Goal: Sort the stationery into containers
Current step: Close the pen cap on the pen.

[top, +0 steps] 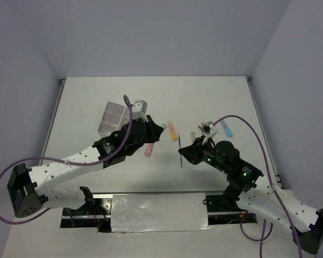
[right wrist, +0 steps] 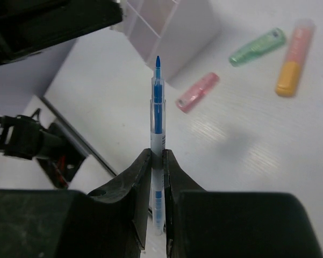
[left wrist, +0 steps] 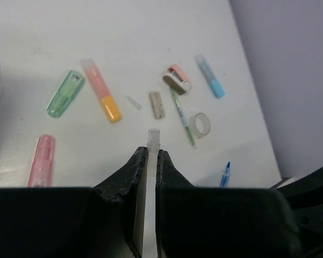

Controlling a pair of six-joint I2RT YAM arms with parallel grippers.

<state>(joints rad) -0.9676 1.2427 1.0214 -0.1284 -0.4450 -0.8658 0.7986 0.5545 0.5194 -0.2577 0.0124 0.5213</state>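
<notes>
My left gripper [left wrist: 152,151] is shut on a thin clear tube, like a pen cap [left wrist: 153,135], whose end sticks out past the fingertips. In the top view this gripper [top: 160,130] hovers to the right of the whitish divided container [top: 112,119]. My right gripper [right wrist: 157,153] is shut on a blue pen [right wrist: 157,102], tip pointing away, held above the table at mid-right [top: 181,152]. On the table lie a pink marker [left wrist: 42,160], a green marker [left wrist: 65,93], an orange-yellow marker [left wrist: 101,90], a blue marker [left wrist: 210,76], a tan eraser [left wrist: 157,104], a tape ring [left wrist: 199,124] and a thin green pen [left wrist: 182,115].
A small pink and tan item [left wrist: 177,78] lies beside the green pen, and a tiny clear piece [left wrist: 133,102] sits left of the eraser. The two arms face each other over the table's middle. The container's white wall [right wrist: 172,27] stands beyond the pink marker [right wrist: 198,92].
</notes>
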